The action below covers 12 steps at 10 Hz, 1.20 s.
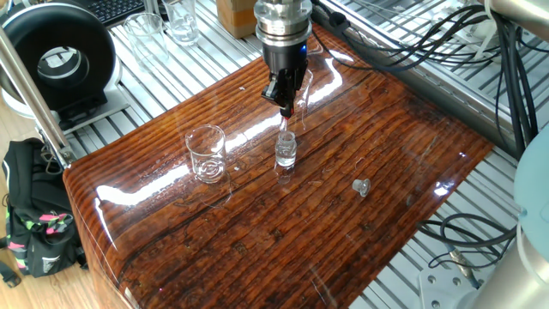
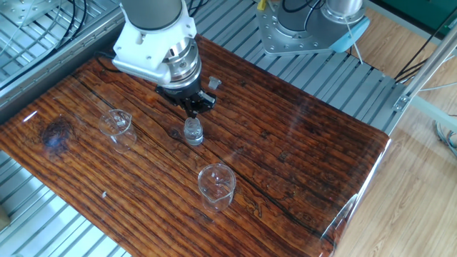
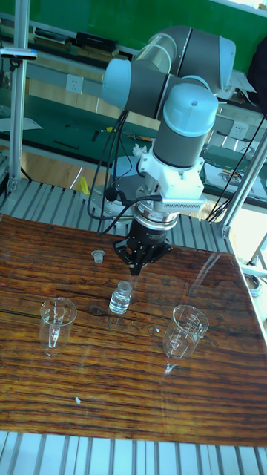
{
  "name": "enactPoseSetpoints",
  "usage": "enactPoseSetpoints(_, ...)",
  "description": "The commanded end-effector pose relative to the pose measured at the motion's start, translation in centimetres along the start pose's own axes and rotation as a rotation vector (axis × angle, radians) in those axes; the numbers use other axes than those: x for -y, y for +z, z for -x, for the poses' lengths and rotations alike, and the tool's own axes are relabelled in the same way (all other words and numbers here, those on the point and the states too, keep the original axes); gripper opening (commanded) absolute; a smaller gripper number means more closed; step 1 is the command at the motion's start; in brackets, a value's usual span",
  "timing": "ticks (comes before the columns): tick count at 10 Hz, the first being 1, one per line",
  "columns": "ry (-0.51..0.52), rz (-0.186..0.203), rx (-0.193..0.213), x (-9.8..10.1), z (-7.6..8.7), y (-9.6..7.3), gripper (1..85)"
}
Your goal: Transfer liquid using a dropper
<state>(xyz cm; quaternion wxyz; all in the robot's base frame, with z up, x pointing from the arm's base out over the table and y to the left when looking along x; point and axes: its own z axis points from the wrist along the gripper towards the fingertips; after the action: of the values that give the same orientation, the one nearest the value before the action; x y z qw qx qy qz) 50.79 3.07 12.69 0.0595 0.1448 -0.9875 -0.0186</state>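
My gripper (image 1: pixel 286 103) hangs straight over the small clear vial (image 1: pixel 286 151), shut on the dropper (image 1: pixel 284 125). The dropper's red bulb shows between the fingers, and its thin clear tube points down into the vial's mouth. The other fixed view shows the same gripper (image 2: pixel 193 107) just above the vial (image 2: pixel 193 132), and so does the tall view, with the gripper (image 3: pixel 138 263) over the vial (image 3: pixel 121 297). The liquid is too clear to make out for certain inside the vial.
A clear beaker (image 1: pixel 206 153) stands left of the vial, and a second beaker (image 2: pixel 116 125) stands on its other side. A small vial cap (image 1: pixel 361 185) lies on the wooden tabletop (image 1: pixel 257 240). More glassware (image 1: pixel 146 34) sits on the metal bench beyond.
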Motion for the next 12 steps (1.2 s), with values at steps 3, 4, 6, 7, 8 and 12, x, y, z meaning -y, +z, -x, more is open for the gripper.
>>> enactPoseSetpoints(3,-0.008,0.016,0.015,-0.32,0.39,0.03,20.3)
enactPoseSetpoints(4,-0.015,0.022,0.015,-0.47,0.37,-0.01,22.7)
enactPoseSetpoints(6,-0.037,0.041,0.015,-0.94,0.32,-0.11,37.7)
enactPoseSetpoints(7,-0.046,0.047,0.012,-1.05,0.21,-0.1,42.7)
enactPoseSetpoints(8,-0.059,0.045,0.012,-0.97,0.18,-0.04,48.3)
enactPoseSetpoints(12,-0.064,0.055,0.017,-1.16,0.26,0.04,53.0)
